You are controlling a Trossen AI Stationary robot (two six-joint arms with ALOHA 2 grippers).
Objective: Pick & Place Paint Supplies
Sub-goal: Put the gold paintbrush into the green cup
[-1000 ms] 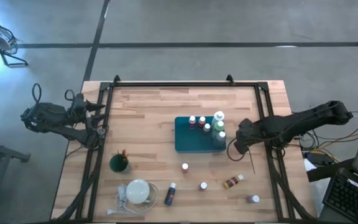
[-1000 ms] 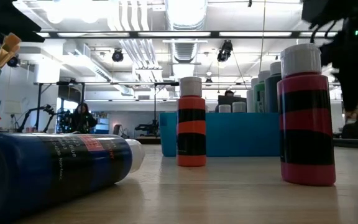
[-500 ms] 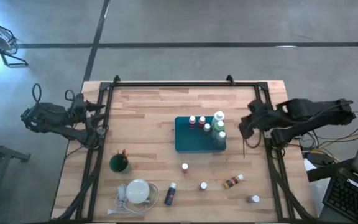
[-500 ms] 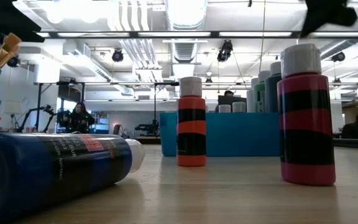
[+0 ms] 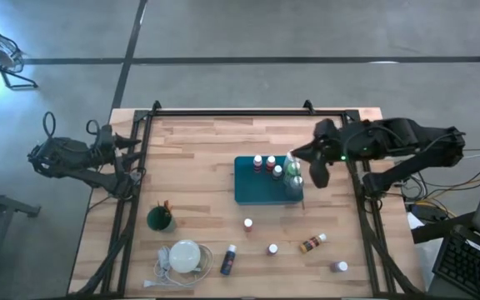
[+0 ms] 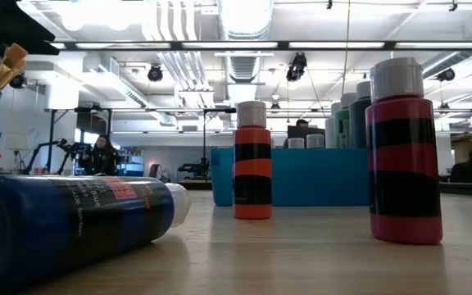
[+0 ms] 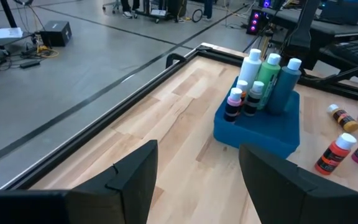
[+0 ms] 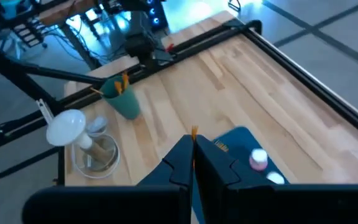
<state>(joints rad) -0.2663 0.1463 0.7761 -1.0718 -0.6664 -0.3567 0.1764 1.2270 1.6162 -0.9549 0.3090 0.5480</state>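
Now the right end effector (image 5: 317,173) hangs over the right edge of the teal tray (image 5: 250,190), mid-frame in the high view, fingers pressed together on a thin brush (image 8: 193,138) whose orange tip pokes out between them in the right wrist view. Over at the far left of the high view, the left end effector (image 5: 132,158) waits just off the table's (image 5: 198,150) left rail, its fingers spread with nothing between them.

Bottles in the tray: six standing at its upper right corner, two small red ones (image 5: 263,163) and taller green and blue ones (image 5: 293,171) behind the right arm's tip.

Loose on the table, lower half of the high view: an orange bottle (image 5: 248,223) standing just below the tray, a red bottle (image 5: 272,248) to its lower right, a brown bottle (image 5: 312,242) lying on its side, a purple bottle (image 5: 340,267) near the lower right corner, and a dark blue bottle (image 5: 228,259) lying flat. A green cup (image 5: 160,218) with brushes stands at lower left, and a white disc (image 5: 185,255) with its cord sits below it.

In the low view, people sit in the room far behind the table.
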